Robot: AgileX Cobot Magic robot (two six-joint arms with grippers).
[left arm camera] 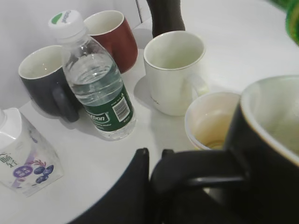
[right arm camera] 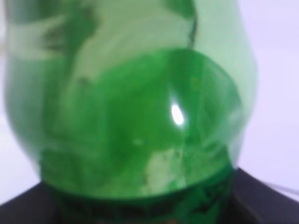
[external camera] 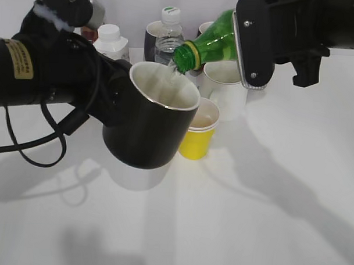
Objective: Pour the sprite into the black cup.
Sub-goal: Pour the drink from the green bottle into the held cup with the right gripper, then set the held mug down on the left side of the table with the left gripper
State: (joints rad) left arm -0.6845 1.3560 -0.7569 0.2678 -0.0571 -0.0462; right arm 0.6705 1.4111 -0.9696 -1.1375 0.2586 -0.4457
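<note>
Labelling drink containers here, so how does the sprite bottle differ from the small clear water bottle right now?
The sprite bottle is green, uncapped and tipped mouth-down over the black cup; the water bottle is clear, capped white and upright. The sprite bottle is held in the air by the right gripper; the water bottle stands on the table. Both are plastic.

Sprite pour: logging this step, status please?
Left gripper shut on black cup, held off the table. Right gripper shut on sprite, tipped, liquid entering cup. Yellow cup close behind; nothing blocking.
</note>
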